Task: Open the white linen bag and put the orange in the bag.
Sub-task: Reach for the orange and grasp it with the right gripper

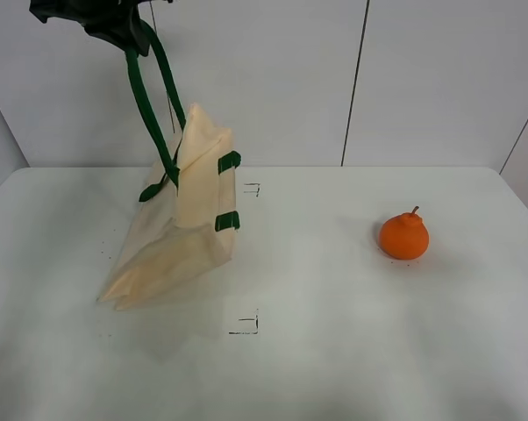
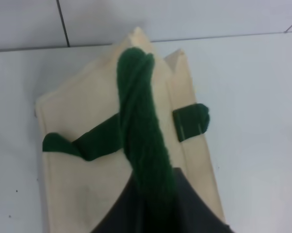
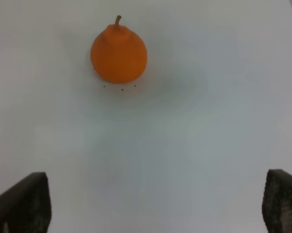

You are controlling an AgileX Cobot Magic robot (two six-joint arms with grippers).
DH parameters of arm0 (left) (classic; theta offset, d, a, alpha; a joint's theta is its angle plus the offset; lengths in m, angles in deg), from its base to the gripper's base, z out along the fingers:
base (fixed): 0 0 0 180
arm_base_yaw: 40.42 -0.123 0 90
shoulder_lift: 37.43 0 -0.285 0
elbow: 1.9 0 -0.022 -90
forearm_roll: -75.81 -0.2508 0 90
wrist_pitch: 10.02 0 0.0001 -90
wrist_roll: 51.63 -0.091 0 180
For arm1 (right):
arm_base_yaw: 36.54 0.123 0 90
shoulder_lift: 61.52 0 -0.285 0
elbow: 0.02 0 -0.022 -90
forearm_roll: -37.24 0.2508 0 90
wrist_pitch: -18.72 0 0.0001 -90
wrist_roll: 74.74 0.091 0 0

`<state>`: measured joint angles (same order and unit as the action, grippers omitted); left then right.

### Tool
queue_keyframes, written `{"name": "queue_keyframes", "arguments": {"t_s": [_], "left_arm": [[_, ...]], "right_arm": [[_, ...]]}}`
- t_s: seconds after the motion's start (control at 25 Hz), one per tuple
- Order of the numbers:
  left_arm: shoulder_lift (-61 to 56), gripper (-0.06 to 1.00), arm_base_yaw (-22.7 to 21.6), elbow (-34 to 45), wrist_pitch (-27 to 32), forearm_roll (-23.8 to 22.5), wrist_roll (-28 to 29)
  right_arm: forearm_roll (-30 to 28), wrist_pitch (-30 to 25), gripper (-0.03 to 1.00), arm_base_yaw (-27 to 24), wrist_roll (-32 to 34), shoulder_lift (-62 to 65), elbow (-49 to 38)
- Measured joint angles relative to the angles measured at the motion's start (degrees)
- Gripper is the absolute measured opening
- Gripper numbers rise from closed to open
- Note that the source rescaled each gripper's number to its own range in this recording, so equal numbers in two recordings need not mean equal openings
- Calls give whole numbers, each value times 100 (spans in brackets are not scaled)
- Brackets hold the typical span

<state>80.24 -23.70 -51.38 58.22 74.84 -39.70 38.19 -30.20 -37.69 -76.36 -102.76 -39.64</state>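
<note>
overhead only, bag [image 1: 189, 219] and orange [image 1: 403, 237] both show, well apart.

Left gripper [image 2: 157, 206] was clamped on the twisted green strap handles [image 2: 137, 121] of the white linen bag [image 2: 80, 104]; white counter [image 2: 255, 97] lay beneath.

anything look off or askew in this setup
The white linen bag hangs askew: the left gripper holds its green handles, twisted together, high above the table, so the bag leans with only its lower end on the table and its mouth looks flat shut. The orange sits upright, apart from it, undamaged.
</note>
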Motion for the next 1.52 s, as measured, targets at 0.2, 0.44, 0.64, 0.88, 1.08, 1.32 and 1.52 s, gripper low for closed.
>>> {"name": "queue_keyframes", "arguments": {"t_s": [0.2, 0.44, 0.64, 0.88, 1.08, 1.32, 1.52], "left_arm": [[0, 0, 0, 13, 0, 97, -10], [-69, 0, 18, 41, 0, 144, -21], [-143, 0, 38, 43, 0, 195, -26], [-143, 0, 38, 43, 0, 287, -39], [-143, 0, 44, 151, 0, 298, -61], [-154, 0, 48, 207, 0, 304, -65], [-171, 0, 48, 207, 0, 304, -65]], "right_arm": [[0, 234, 96, 0, -27, -2971, 1380], [201, -221, 96, 0, -214, -5780, 3522], [358, -787, 96, 109, -349, -7309, 4962], [346, -1048, 98, 488, -388, -8380, 5702], [313, -1015, 98, 538, -388, -8942, 5723], [270, -739, 98, 538, -302, -9351, 5735], [224, -662, 98, 538, -263, -9490, 5739]]}}
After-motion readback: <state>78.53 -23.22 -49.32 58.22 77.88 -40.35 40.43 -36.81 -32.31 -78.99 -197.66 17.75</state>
